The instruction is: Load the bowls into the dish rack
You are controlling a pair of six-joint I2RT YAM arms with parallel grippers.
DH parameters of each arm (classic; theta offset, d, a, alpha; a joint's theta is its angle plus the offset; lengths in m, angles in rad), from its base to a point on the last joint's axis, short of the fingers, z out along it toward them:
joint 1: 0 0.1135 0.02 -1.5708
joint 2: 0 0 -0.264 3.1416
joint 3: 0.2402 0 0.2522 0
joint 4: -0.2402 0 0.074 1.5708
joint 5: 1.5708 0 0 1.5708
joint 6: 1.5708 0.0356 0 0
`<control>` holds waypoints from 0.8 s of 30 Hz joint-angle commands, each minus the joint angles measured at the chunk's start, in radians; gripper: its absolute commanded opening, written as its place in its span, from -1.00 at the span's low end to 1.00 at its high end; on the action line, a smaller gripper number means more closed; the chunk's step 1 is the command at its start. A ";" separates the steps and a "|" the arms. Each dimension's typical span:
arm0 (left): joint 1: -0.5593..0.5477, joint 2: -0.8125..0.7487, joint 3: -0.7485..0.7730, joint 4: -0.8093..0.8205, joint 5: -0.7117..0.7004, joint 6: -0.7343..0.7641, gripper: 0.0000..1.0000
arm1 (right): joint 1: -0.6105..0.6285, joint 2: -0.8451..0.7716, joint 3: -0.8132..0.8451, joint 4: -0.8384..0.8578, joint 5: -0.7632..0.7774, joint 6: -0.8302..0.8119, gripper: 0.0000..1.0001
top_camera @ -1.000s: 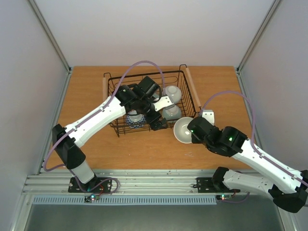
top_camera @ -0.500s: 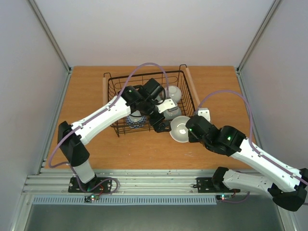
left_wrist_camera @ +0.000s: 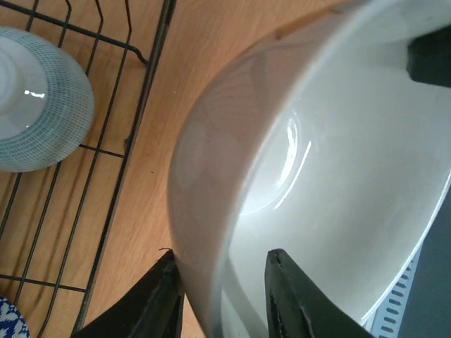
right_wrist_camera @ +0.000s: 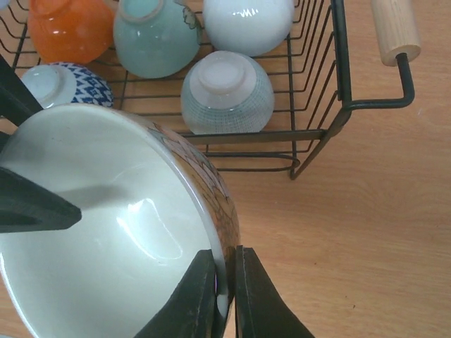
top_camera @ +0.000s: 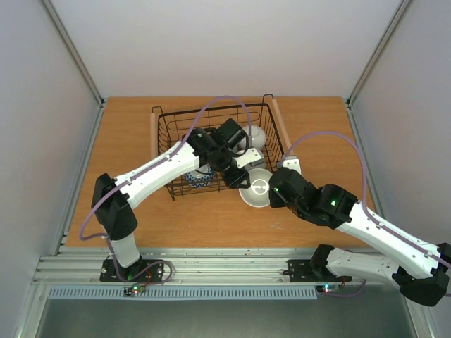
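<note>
Start at the left: the rack (top_camera: 161, 134) already holds five, the orange bowl (right_wrist_camera: 69, 28), the blue-and-white bowl (right_wrist_camera: 67, 86), the mint bowl (right_wrist_camera: 155, 35), the netted bowl (right_wrist_camera: 227, 95) lying mouth down, and the white bowl (right_wrist_camera: 246, 20). Your left hand (left_wrist_camera: 222, 299) has sunk slightly over the rack's near right corner in the last second. From wide open its jaws have drawn in to straddle the rim of the cream bowl (top_camera: 255, 193), one finger outside the wall and one inside. You cannot tell yet whether they actually bite. That bowl has been carried left from over the open desk (top_camera: 317, 127) and now hangs tilted just beside the rack, not in it. Your right hand (right_wrist_camera: 224, 282) is pinched nearly closed on the opposite rim and bears the weight. This looks like a handover of the last bowl. Judge the left grip firm before the right lets go, or the glossy rim may slip.
</note>
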 commanded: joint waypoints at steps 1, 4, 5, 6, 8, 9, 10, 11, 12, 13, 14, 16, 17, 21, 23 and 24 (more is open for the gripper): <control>0.006 0.011 0.023 0.015 0.005 0.021 -0.51 | 0.010 -0.006 0.033 0.082 0.004 -0.008 -0.98; 0.006 0.010 0.021 0.016 0.005 0.025 -0.96 | 0.011 -0.002 0.028 0.085 0.003 -0.007 -0.98; 0.006 0.010 0.021 0.014 0.008 0.025 -0.99 | 0.011 -0.003 0.026 0.086 0.003 -0.007 -0.97; 0.005 0.009 0.022 0.011 0.013 0.027 -0.99 | 0.011 -0.003 0.025 0.087 0.003 -0.007 -0.98; 0.004 0.005 0.022 0.007 0.026 0.033 -0.99 | 0.012 -0.009 0.022 0.087 0.005 -0.007 -0.98; 0.004 0.003 0.022 0.003 0.035 0.043 -0.99 | 0.012 -0.013 0.021 0.086 0.007 -0.008 -0.98; 0.005 -0.002 0.019 0.001 0.045 0.050 -0.99 | 0.012 -0.021 0.021 0.084 0.008 -0.009 -0.98; 0.004 -0.010 0.014 0.004 0.054 0.058 -0.99 | 0.012 -0.034 0.018 0.085 0.004 -0.010 -0.97; 0.004 -0.020 0.004 0.009 0.062 0.064 -0.99 | 0.012 -0.051 0.014 0.089 -0.003 -0.016 -0.91; 0.004 -0.034 -0.006 0.015 0.070 0.077 -0.99 | 0.012 -0.074 0.006 0.099 -0.017 -0.028 -0.76; 0.005 -0.048 -0.016 0.023 0.081 0.084 -0.99 | 0.012 -0.099 -0.003 0.116 -0.044 -0.048 -0.52; 0.006 -0.076 -0.041 0.034 0.114 0.115 -0.99 | 0.012 -0.154 -0.023 0.152 -0.102 -0.080 -0.06; 0.006 -0.088 -0.053 0.039 0.130 0.126 -0.99 | 0.012 -0.179 -0.035 0.169 -0.120 -0.086 0.09; 0.009 -0.113 -0.092 0.063 0.163 0.168 -0.99 | 0.012 -0.220 -0.045 0.190 -0.186 -0.097 0.54; 0.011 -0.112 -0.103 0.070 0.166 0.180 -0.99 | 0.012 -0.215 -0.047 0.192 -0.225 -0.097 0.67; 0.013 -0.111 -0.107 0.075 0.167 0.181 -0.99 | 0.012 -0.212 -0.050 0.193 -0.245 -0.097 0.71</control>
